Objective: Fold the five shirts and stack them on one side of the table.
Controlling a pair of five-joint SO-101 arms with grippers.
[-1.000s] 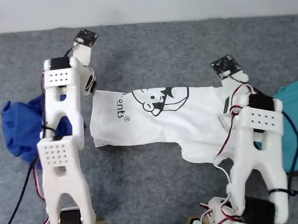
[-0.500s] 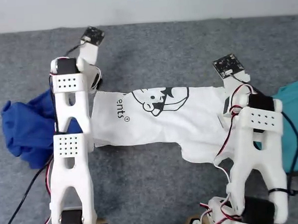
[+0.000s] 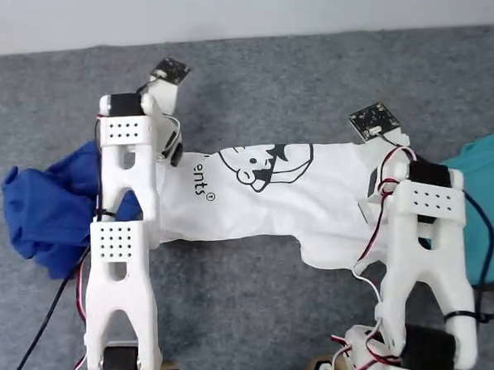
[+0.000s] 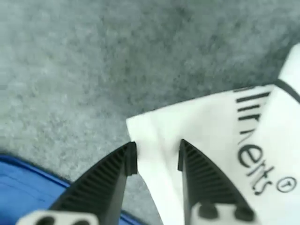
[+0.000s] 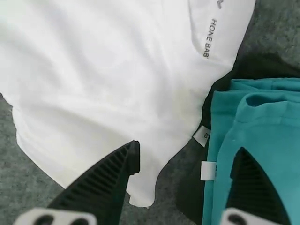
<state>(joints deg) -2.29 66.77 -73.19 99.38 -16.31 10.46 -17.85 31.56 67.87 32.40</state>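
the left gripper (image 4: 157, 158) has its 2 ribbed black fingers (image 4: 123, 165) apart, straddling the corner edge of the flat white cotton shirt with a black cartoon print (image 4: 211, 122); the cloth lies in the gap and the jaws have not closed on it. in the high view this gripper (image 3: 175, 149) sits at the shirt's 10 o'clock corner. a crumpled blue fabric shirt (image 4: 18, 174) shows just beside the finger.

the right gripper (image 5: 187, 161) is wide open, 1 finger over the white shirt's hem, the other over a folded teal fabric shirt (image 5: 262, 140). a strip of black cloth (image 5: 262, 65) shows from under the teal shirt, touching the white one.

seen from the high view, the white shirt (image 3: 264, 196) lies spread across the middle of the grey carpet-covered table (image 3: 267, 84), its long axis running from 9 to 3 o'clock. the blue shirt (image 3: 41, 208) is bunched at 9 o'clock, partly under the left arm. the teal shirt (image 3: 487, 172) lies at 3 o'clock, partly under the right arm, beside the white shirt's end.
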